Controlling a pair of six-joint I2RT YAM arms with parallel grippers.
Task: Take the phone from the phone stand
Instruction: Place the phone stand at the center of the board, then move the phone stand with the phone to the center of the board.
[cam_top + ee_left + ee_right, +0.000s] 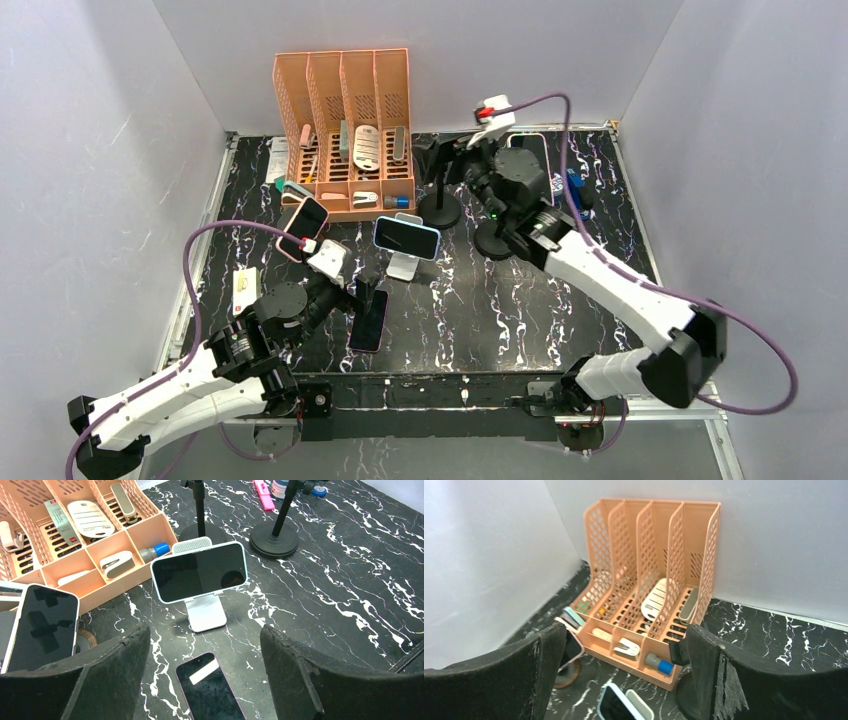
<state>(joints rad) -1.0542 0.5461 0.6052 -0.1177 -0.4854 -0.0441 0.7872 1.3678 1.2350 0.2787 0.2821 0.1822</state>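
Note:
The phone (407, 237), in a light blue case with a dark screen, rests sideways on the white phone stand (403, 266) at mid-table. In the left wrist view the phone (199, 572) and the stand (206, 614) sit just ahead of my left gripper (204, 630), which is open and holds nothing. My left gripper (362, 293) is raised, to the near left of the stand. My right gripper (440, 160) is open too, raised behind the stand. Its view shows only a corner of the phone (616, 705) under my right gripper (625, 630).
A second dark phone (212, 690) lies flat under my left gripper. An orange desk organizer (345, 130) stands at the back. A pink-cased phone (303, 228) leans left of the stand. Two black round-base stands (439, 210) (494, 240) rise right of it.

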